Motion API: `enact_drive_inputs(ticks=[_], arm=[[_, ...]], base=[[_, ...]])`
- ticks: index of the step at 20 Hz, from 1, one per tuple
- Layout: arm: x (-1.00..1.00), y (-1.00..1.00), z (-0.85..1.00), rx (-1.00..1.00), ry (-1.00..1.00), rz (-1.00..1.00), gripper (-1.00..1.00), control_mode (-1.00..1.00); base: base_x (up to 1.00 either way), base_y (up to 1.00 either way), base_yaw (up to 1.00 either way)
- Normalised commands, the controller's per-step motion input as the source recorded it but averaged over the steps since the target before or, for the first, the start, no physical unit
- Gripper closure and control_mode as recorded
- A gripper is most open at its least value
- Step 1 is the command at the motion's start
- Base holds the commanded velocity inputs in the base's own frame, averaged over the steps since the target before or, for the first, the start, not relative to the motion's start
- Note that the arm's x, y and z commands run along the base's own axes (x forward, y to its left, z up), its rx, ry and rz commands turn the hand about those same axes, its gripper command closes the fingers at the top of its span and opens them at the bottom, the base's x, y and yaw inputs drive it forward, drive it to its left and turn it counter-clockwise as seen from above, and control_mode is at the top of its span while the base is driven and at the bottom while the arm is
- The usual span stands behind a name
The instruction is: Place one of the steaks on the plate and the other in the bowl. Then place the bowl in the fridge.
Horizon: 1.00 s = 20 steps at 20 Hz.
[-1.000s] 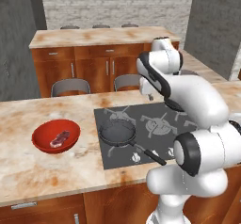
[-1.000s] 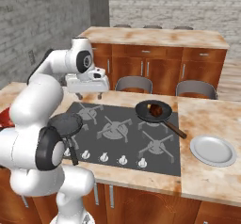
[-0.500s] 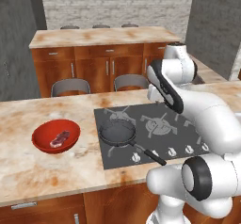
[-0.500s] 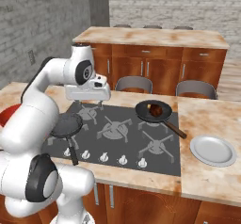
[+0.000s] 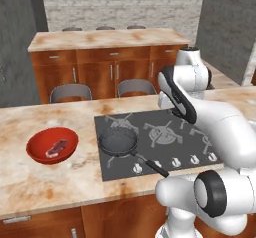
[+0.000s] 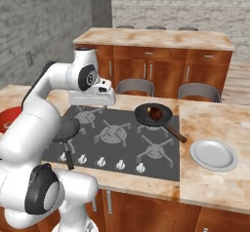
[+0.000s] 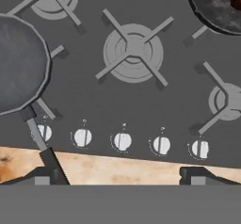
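Fingers [image 7: 120,173] spread wide, holding nothing, above the cooktop knobs. Second steak [image 6: 156,112] lies in the far pan [image 6: 153,114], toward the plate [image 6: 213,155]; next reach goes there.

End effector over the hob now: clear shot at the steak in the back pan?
Probably yes. The end effector hangs open above the cooktop, and the steak lies uncovered in the rear frying pan beside it, with nothing standing between. The plate waits on the counter beyond.
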Motion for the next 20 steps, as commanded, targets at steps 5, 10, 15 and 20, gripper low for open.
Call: enact_drive_inputs(ticks=[5,10,15,20], arm=[[0.00,0.00,0.00,0.00,0.00,0.00,-1.00,1.00],[0.00,0.00,0.00,0.00,0.00,0.00,-1.00,1.00],[0.00,0.00,0.00,0.00,0.00,0.00,-1.00,1.00],[0.00,0.00,0.00,0.00,0.00,0.00,-1.00,1.00]], base=[[0.00,-0.62,0.00],[0.00,-0.71,0.00],[0.20,-0.37,0.00],[0.51,0.00,0.01]])
